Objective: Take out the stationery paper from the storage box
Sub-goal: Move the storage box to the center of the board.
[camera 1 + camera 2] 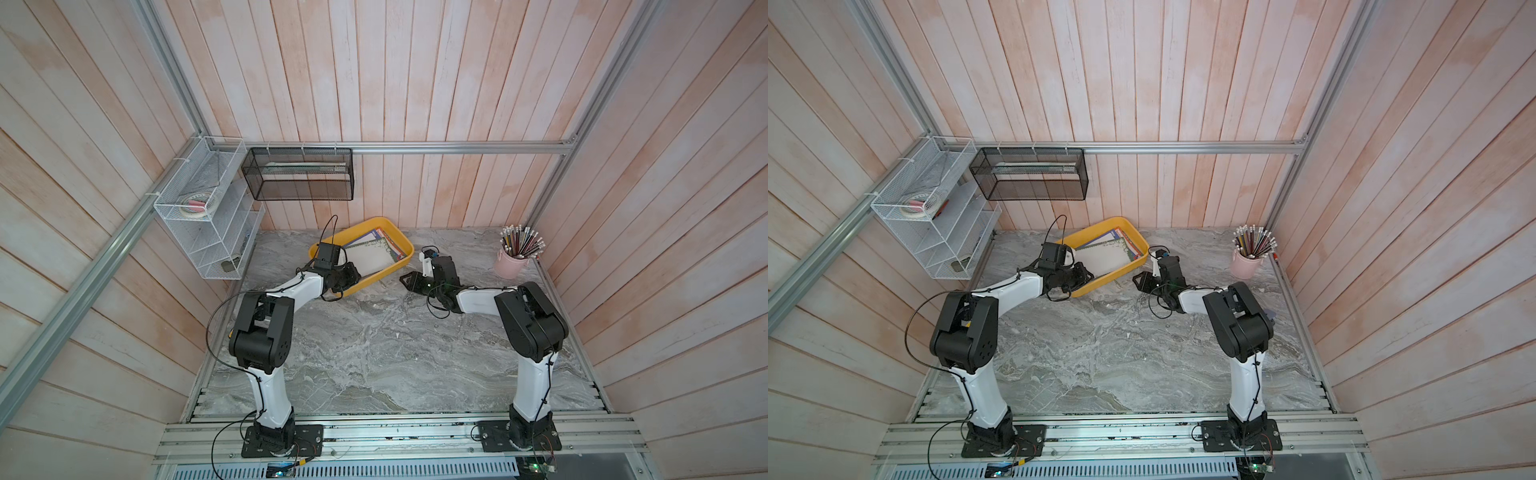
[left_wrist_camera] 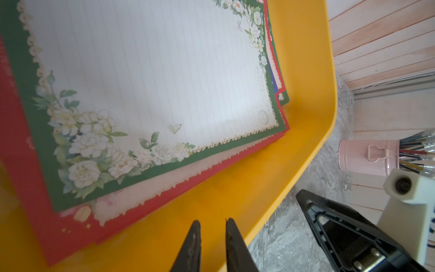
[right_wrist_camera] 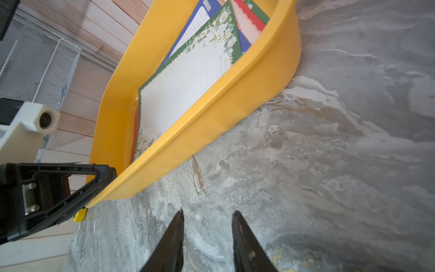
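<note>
The stationery paper [image 2: 150, 77] lies stacked in the storage box [image 2: 306, 117], long axis running away from the left gripper [image 2: 212, 221], the nearer one, over the box's near end, narrowly parted and empty; the right gripper [image 3: 208, 213], partly open and empty, hovers over the desk [image 3: 329, 164] outside the box wall.

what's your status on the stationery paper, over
Left gripper open, empty, over storage box wall. Right gripper open, empty, over table beside box. Stationery paper in box, green-bordered sheet on top. Nothing on the sheets.
</note>
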